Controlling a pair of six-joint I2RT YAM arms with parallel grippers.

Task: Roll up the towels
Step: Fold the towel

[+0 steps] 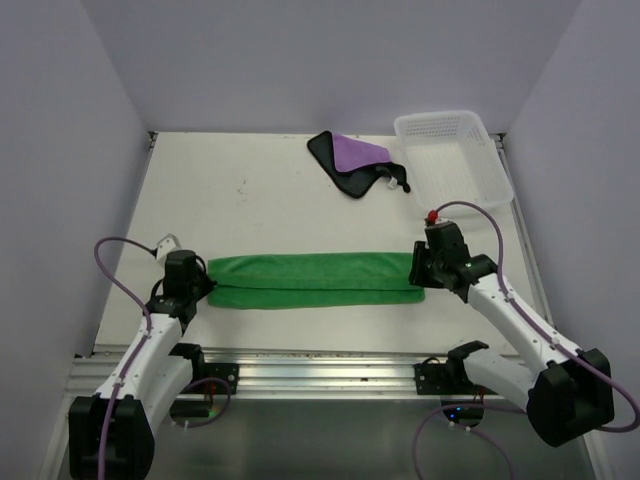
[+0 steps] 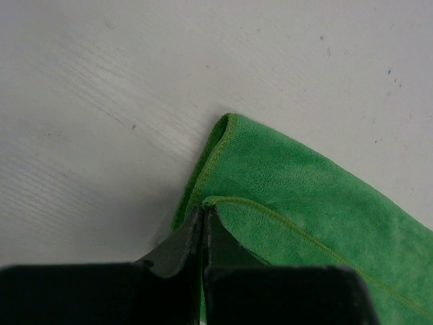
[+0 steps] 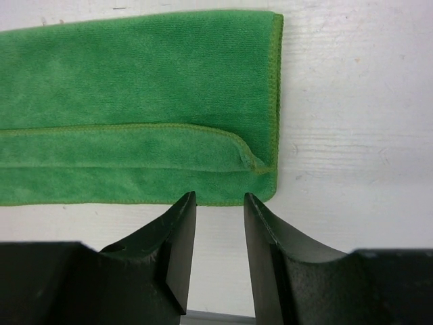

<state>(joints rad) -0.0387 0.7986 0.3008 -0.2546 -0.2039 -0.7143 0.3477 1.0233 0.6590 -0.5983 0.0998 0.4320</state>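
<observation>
The green towel lies folded into a long narrow strip across the table's near middle. My left gripper is at its left end. In the left wrist view the gripper is shut on the corner of the towel's upper folded layer. My right gripper is at the strip's right end. In the right wrist view it is open and empty, with its tips just short of the towel's edge. The purple towel with its black back lies crumpled at the far middle.
A white lattice basket stands at the far right, beside the purple towel. White walls close the table on the left, right and back. A metal rail runs along the near edge.
</observation>
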